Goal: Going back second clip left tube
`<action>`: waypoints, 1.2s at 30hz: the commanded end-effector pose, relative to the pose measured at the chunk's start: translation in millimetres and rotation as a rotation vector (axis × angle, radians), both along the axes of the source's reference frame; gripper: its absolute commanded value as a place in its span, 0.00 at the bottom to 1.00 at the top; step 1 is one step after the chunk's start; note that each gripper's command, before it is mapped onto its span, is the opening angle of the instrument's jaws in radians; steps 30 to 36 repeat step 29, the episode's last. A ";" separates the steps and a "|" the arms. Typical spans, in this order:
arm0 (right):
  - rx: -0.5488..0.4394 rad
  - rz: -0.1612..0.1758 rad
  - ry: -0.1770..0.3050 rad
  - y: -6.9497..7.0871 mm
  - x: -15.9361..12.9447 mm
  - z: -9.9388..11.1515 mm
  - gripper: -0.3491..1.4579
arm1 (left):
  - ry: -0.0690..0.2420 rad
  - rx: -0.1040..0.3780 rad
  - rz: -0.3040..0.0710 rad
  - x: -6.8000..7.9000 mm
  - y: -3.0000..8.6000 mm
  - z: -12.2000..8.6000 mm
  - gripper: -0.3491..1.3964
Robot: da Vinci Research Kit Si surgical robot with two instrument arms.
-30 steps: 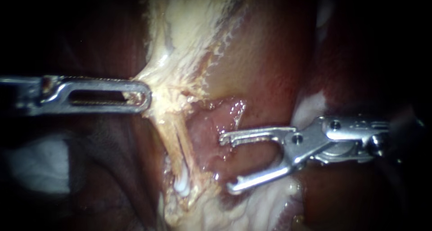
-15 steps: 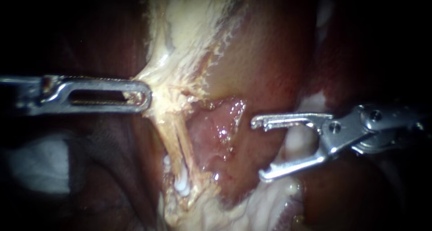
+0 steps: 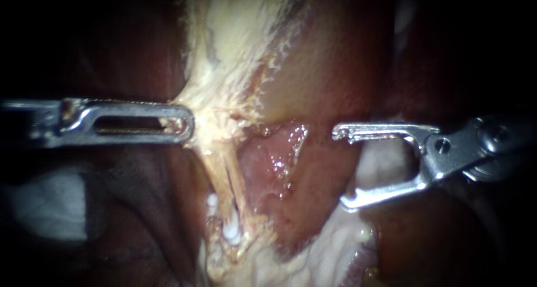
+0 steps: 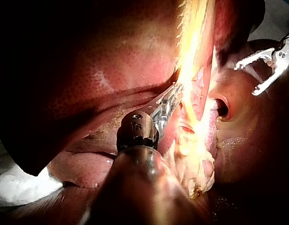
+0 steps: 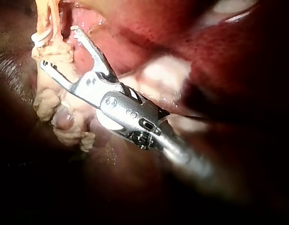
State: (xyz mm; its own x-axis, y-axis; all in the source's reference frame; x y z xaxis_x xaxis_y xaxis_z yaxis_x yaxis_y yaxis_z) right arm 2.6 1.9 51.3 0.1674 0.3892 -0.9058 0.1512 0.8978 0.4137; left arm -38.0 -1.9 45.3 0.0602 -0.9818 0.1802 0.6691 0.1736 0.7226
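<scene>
My left instrument (image 3: pixel 182 122) comes in from the left, its slotted jaws shut on the pale yellow tissue (image 3: pixel 224 105) where it narrows. Below that grip, two thin tubes (image 3: pixel 224 169) run downward side by side. A white clip (image 3: pixel 230 231) sits low on them, with another white bit (image 3: pixel 211 201) just above on the left one. My right instrument (image 3: pixel 341 168) stands to the right of the tubes, apart from them, its jaws wide open and empty. In the right wrist view its open jaws (image 5: pixel 60 47) lie close beside the clip (image 5: pixel 41 37). The left wrist view shows my left instrument (image 4: pixel 171 99) gripping the strand.
Dark red liver (image 3: pixel 335 69) fills the upper right. A raw pink patch (image 3: pixel 274 158) lies between the tubes and my right instrument. Whitish fatty tissue (image 3: pixel 324 253) lies below, and white gauze (image 3: pixel 50 203) at the lower left.
My right instrument has drawn back to the right and slightly up, away from the tubes, jaws staying open and empty. My left instrument keeps its grip on the pale tissue.
</scene>
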 end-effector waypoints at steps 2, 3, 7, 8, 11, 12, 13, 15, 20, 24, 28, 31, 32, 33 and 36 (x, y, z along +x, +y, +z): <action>-0.003 -0.001 0.000 -0.1 0.1 0.3 0.52 | -0.003 0.002 0.006 -0.9 0.0 1.1 0.00; -0.003 -0.002 0.001 -0.2 0.1 0.3 0.52 | -0.005 0.003 0.007 -1.4 -0.1 1.4 0.00; -0.004 -0.002 0.001 -0.4 0.1 0.4 0.52 | -0.006 0.007 0.009 -3.4 0.2 2.4 0.00; -0.005 -0.002 0.000 -0.4 0.1 0.4 0.52 | -0.009 0.009 0.011 -3.8 0.3 2.5 0.00; -0.005 -0.002 0.001 -0.4 0.1 0.5 0.52 | -0.011 0.012 0.011 -5.0 0.3 2.9 0.00; -0.005 -0.002 0.001 -0.4 0.1 0.5 0.52 | -0.014 0.014 0.014 -5.3 0.3 3.1 0.00; -0.005 -0.002 0.001 -0.5 0.1 0.5 0.52 | -0.015 0.014 0.015 -5.5 0.2 3.2 0.00; -0.005 -0.002 0.001 -0.5 0.1 0.5 0.52 | -0.016 0.014 0.016 -5.9 0.1 3.4 0.00; -0.005 -0.002 0.000 -0.5 0.1 0.5 0.52 | -0.018 0.015 0.018 -5.9 0.1 3.4 0.00; -0.011 -0.002 0.001 -0.4 0.1 0.5 0.52 | -0.019 0.015 0.018 -5.9 0.1 3.4 0.00; -0.016 -0.002 0.003 -0.4 0.1 0.5 0.52 | -0.019 0.015 0.018 -5.9 0.1 3.4 0.00; -0.016 -0.002 0.003 -0.4 0.1 0.5 0.52 | -0.019 0.015 0.018 -5.8 0.1 3.4 0.00; -0.016 -0.002 0.003 -0.4 0.1 0.5 0.52 | -0.019 0.015 0.018 -5.8 0.1 3.4 0.00; -0.016 -0.002 0.003 -0.4 0.1 0.5 0.52 | -0.019 0.015 0.018 -5.8 0.1 3.4 0.00; -0.016 -0.002 0.003 -0.4 0.1 0.5 0.52 | -0.019 0.015 0.018 -5.8 0.1 3.4 0.00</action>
